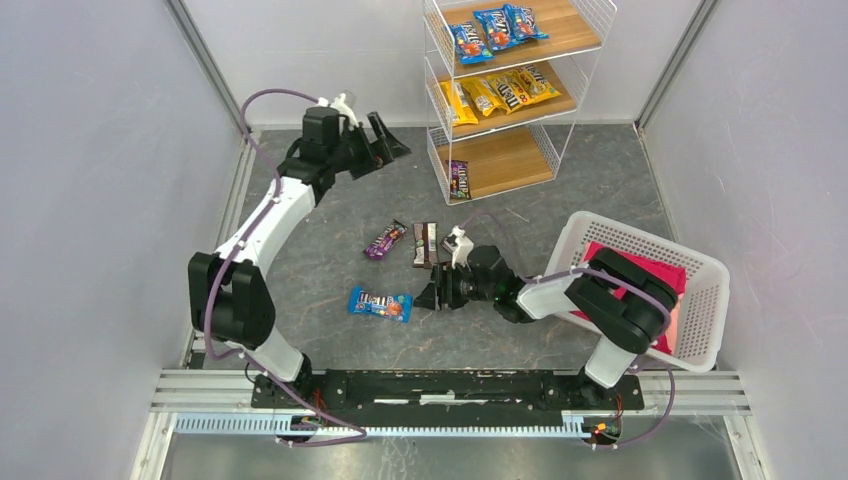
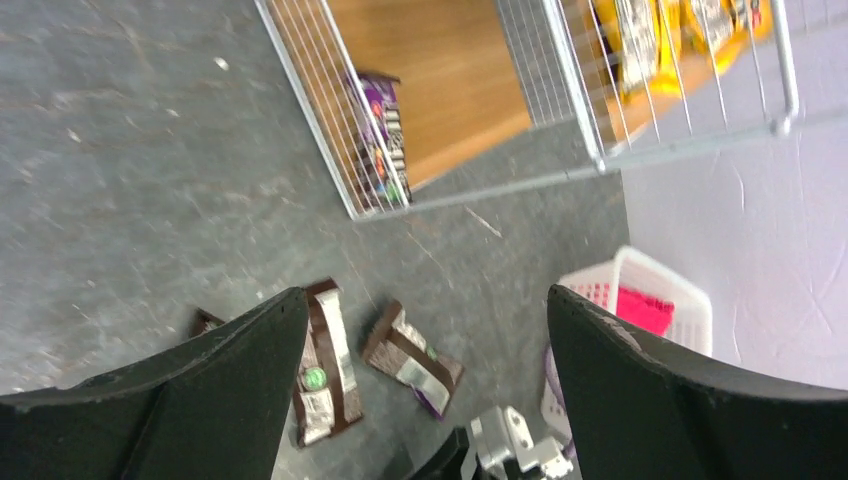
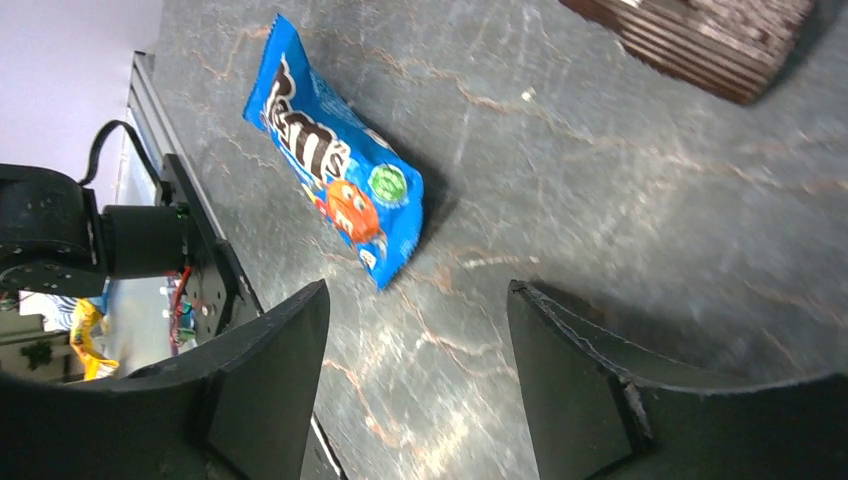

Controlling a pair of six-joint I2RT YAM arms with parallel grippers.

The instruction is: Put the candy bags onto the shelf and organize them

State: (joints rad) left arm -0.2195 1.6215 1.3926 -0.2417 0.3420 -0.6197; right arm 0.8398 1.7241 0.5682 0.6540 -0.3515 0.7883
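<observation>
The white wire shelf (image 1: 437, 95) stands at the back right. Blue candy bags (image 1: 495, 28) lie on its top tier, yellow ones (image 1: 497, 95) on the middle tier, and one purple bag (image 1: 459, 179) on the bottom tier, also in the left wrist view (image 2: 380, 140). On the floor lie a purple bag (image 1: 385, 240), a dark brown bag (image 1: 425, 243) and a blue bag (image 1: 380, 304). My left gripper (image 1: 388, 146) is open and empty, raised left of the shelf (image 2: 428, 300). My right gripper (image 1: 432, 290) is open and empty, low beside the blue bag (image 3: 340, 180).
A white lattice basket (image 1: 700, 300) with a pink cloth (image 1: 640, 275) sits at the right, against the right arm. Grey walls close in the left, back and right sides. The arms' mounting rail (image 1: 440, 385) runs along the near edge.
</observation>
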